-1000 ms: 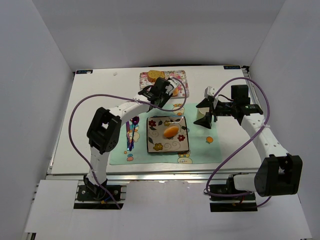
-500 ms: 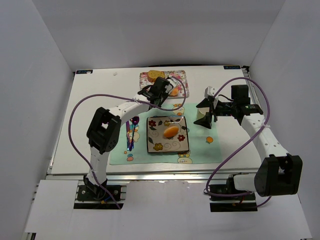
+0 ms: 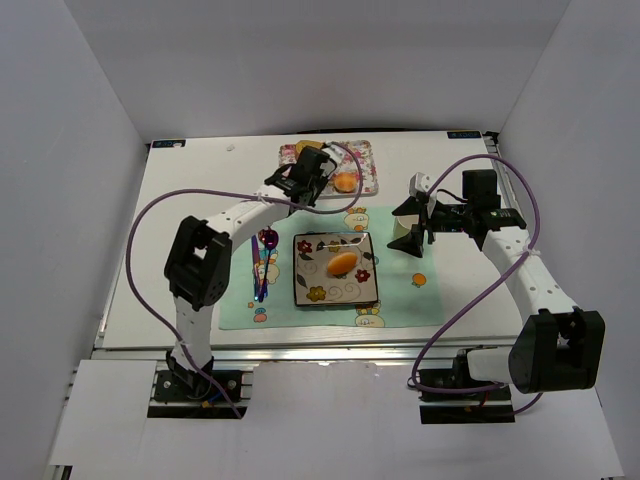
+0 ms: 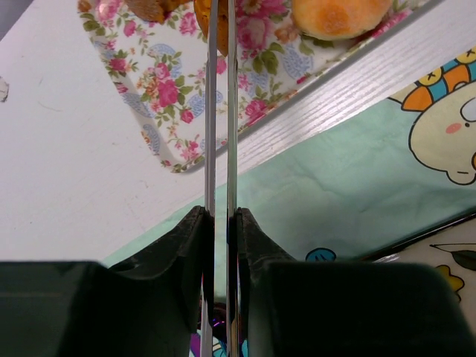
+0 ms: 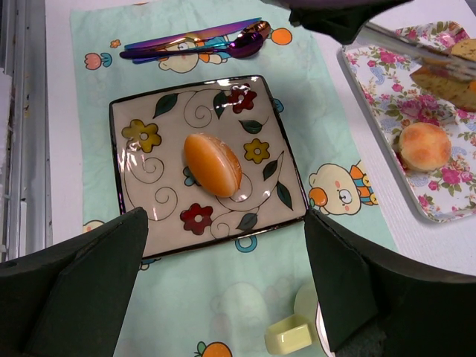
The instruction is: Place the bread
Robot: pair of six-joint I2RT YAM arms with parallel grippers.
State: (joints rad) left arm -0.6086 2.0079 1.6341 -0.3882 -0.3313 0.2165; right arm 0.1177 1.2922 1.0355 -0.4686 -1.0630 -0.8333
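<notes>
A floral tray at the back holds a round bun and brown toast pieces. My left gripper is shut on metal tongs, whose closed blades reach over the tray to the toast; the tips are cut off at the frame edge. The bun lies to their right. An oval orange bread lies on the square flowered plate. My right gripper is open and empty, right of the plate.
A mint cartoon placemat lies under the plate. Purple cutlery lies on the mat left of the plate. A small pale yellow-green cup stands on the mat by the right gripper. White walls enclose the table.
My left gripper has moved slightly left and up over the tray with the tongs. The right arm has not moved.
</notes>
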